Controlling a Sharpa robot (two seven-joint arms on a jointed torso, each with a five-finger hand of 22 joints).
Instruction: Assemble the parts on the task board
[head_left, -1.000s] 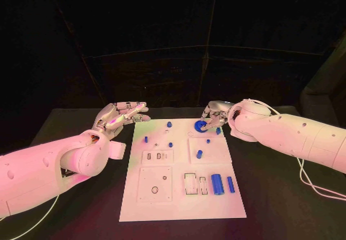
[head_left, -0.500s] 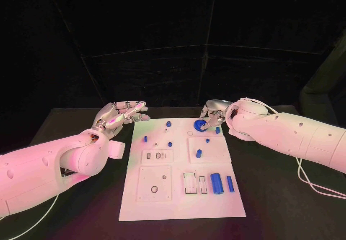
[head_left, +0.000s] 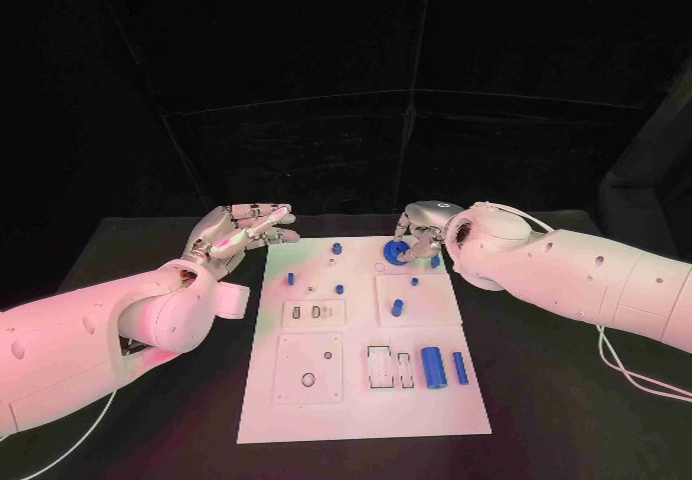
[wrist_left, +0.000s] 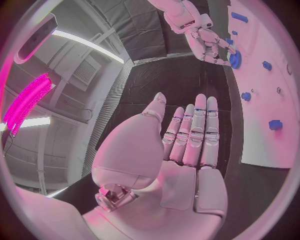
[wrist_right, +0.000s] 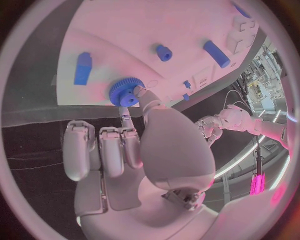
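Gear: at the board's far right corner, pinched by the right hand between thumb and a finger. Judged small, rigid and light; toothed rim gives grip, so best taken at the rim from opposite sides, kept level for seating. Smooth plastic likely slippery on the flat faces. Cannot tell from the head view whether lifted or resting on the board.

Left hand: beside the board's far left corner, over the bench, fingers straight and together, holding nothing.

Right wrist view: thumb tip and one finger on the gear rim, other fingers curled below and clear of it; nearby, loose pegs. Left wrist view: flat, empty palm, plus the right hand at the gear seen from the side. Head view alone: whole board layout, including the cylinders near the front right.
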